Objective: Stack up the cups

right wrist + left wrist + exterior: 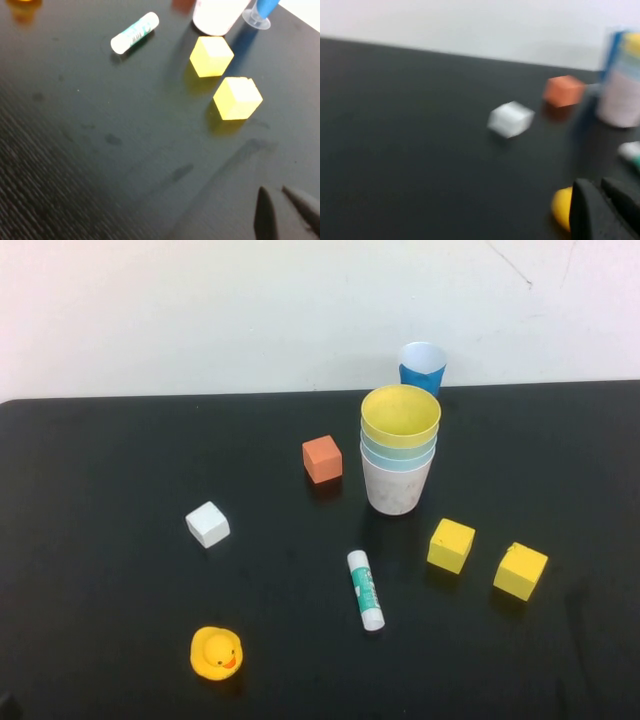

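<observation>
The four cups stand nested in one upright stack right of the table's middle: the yellow cup (400, 416) on top, the pale green (398, 449) and light blue (398, 461) rims under it, the pale pink cup (397, 488) at the bottom. The stack shows blurred in the left wrist view (621, 95), and its base shows in the right wrist view (218, 15). Neither arm shows in the high view. My left gripper (601, 186) is shut and empty, well above the table. My right gripper (277, 192) is shut and empty over bare table, well away from the stack.
A dark-blue paper cup (422, 367) stands behind the stack. An orange cube (322, 458), a white cube (208, 524), a glue stick (365, 589), two yellow cubes (451, 545) (520, 570) and the duck (216, 652) lie around on the black table (100, 470).
</observation>
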Controlling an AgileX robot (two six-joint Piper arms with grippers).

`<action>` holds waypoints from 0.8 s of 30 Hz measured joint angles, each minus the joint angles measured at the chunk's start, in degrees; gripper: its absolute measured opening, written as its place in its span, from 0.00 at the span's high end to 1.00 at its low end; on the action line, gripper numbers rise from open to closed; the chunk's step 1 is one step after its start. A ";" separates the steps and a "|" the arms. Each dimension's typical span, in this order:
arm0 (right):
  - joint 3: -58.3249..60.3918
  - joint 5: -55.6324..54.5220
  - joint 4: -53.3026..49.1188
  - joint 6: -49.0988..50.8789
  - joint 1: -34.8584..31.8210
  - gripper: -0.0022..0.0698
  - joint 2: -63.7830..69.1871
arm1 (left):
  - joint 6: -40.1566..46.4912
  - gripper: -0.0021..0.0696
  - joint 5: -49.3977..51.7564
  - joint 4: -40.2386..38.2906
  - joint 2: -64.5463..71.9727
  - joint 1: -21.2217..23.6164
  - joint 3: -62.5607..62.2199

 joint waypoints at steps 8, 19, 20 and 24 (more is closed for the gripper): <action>0.05 0.00 0.08 0.00 0.00 0.97 0.00 | 7.69 0.97 -2.03 -6.34 -0.09 8.15 5.70; 0.05 -0.04 0.08 0.00 0.00 0.97 0.00 | 12.18 0.97 -0.99 -7.94 -0.11 8.81 5.70; 0.05 -0.04 0.08 0.00 0.00 0.97 0.00 | 12.84 0.97 -0.99 -7.94 -0.11 8.84 5.70; 0.05 -0.04 0.08 0.00 0.00 0.97 0.00 | 14.46 0.97 -0.95 -8.68 -0.11 10.20 5.70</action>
